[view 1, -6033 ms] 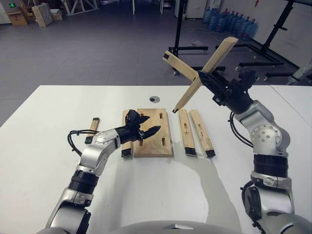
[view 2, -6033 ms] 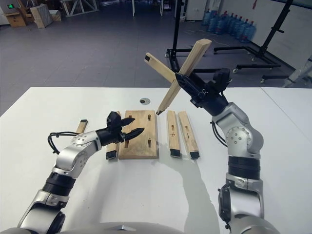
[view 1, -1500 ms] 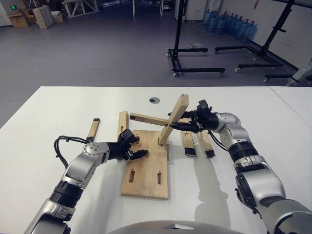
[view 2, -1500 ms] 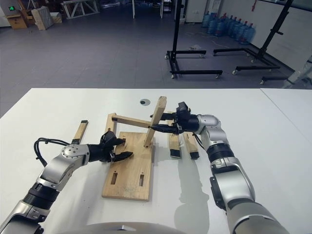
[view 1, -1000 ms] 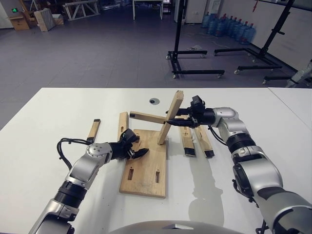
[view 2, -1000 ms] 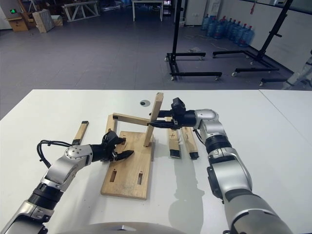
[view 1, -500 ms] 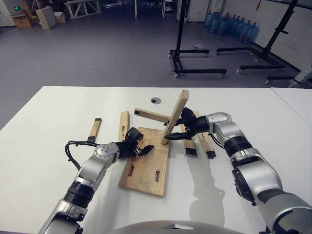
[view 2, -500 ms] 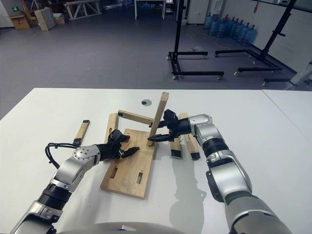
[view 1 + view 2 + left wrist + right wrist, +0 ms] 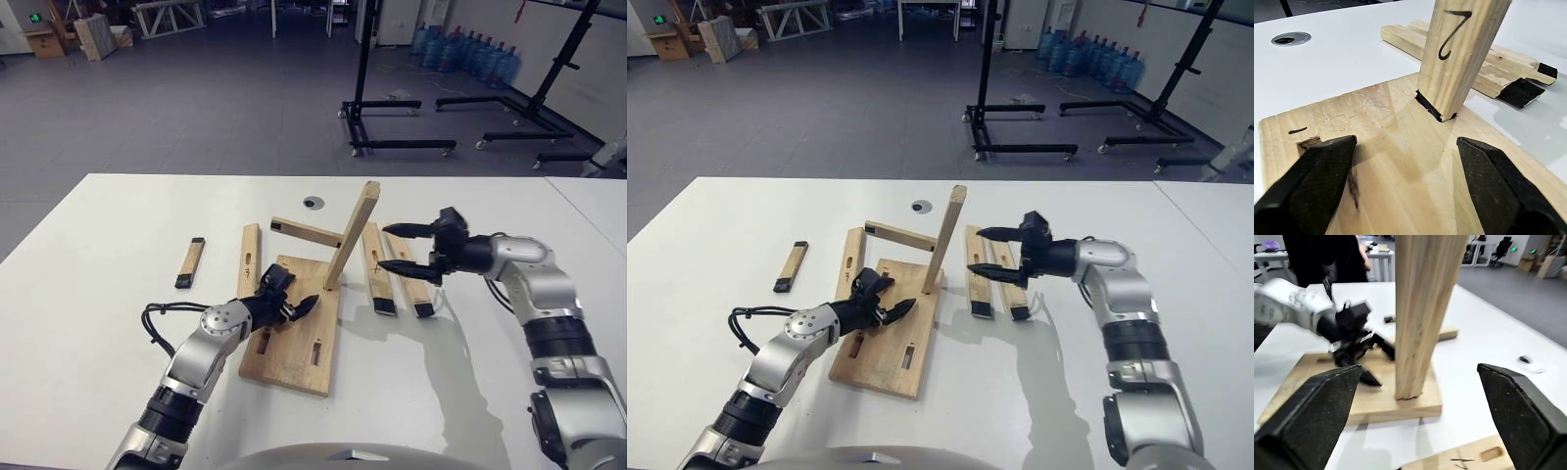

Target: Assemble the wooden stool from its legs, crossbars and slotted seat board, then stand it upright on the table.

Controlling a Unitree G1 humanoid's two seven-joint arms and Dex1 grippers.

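Note:
The slotted seat board [image 9: 315, 338] lies flat on the table. One leg [image 9: 353, 235] stands tilted in a far slot of the board, with a crossbar [image 9: 307, 232] jutting from it to the left. My left gripper [image 9: 297, 306] rests open over the board's left part, its fingers [image 9: 1312, 181] spread just short of the leg's foot [image 9: 1437, 107]. My right gripper [image 9: 382, 247] hangs open to the right of the leg, apart from it; the right wrist view has the leg [image 9: 1425, 308] straight ahead between the fingers [image 9: 1312, 416].
Two more legs [image 9: 375, 269] [image 9: 407, 274] lie side by side right of the board, under the right gripper. Another leg [image 9: 249, 259] and a short crossbar [image 9: 191, 262] lie to the left. A round grommet [image 9: 313, 203] sits farther back.
My right gripper has let go of the upright leg, opened and drawn back to the right. The leg stays standing in the board. The left gripper stays at the board.

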